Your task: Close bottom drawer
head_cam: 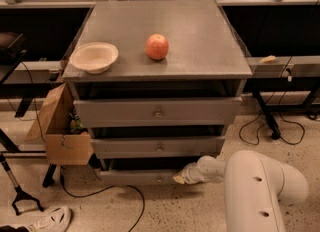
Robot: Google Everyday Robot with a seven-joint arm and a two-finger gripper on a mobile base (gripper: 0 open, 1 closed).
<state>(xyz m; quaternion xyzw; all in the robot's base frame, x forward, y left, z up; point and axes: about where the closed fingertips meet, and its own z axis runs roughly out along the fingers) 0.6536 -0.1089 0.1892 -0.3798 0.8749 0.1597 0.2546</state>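
Lighting is warm and fairly even, coming from overhead. The cabinet top (200,46) is a mid-grey surface, with a dull sheen and no hard glare. The apple (157,46) and bowl (94,57) cast short, soft shadows at their bases. Recesses above each drawer front lie in deep shadow; the bottom drawer (135,177) is dimmest. The gripper (181,178), lower centre of frame at that drawer's front, is lit pale, as is the arm (260,186) at lower right.
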